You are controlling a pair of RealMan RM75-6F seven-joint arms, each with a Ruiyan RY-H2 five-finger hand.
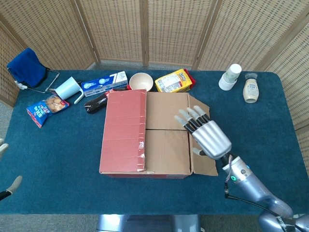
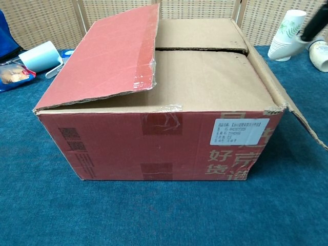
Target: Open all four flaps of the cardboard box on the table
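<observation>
- Cardboard box [image 1: 149, 133] sits mid tabletop [image 1: 58, 159]; all places below are relative to the box.
- Red left flap [image 1: 124, 130] lies over the box's left half, slightly raised at its free edge in the chest view.
- Right flap [image 1: 200, 130] is folded out and down past the box's right side.
- Two inner brown flaps [image 1: 166, 130] lie flat and closed, meeting along a seam across the middle.
- Right hand [image 1: 205, 135] hovers over the box's right edge, above the right flap, fingers spread, holding nothing; contact with the cardboard can't be told.
- Left hand [image 1: 7, 181]: only fingertips show at the frame edge, far left of the box; state can't be told.
- Behind the box: bowl [image 1: 141, 81], yellow snack bag [image 1: 174, 80], blue-white carton [image 1: 104, 82], dark bottle [image 1: 95, 104].
- Back left: light blue mug [image 1: 67, 89], blue snack packet [image 1: 43, 108], blue cloth on a wire rack [image 1: 26, 67].
- Back right: stack of paper cups [image 1: 230, 76], sauce bottle [image 1: 249, 88].
</observation>
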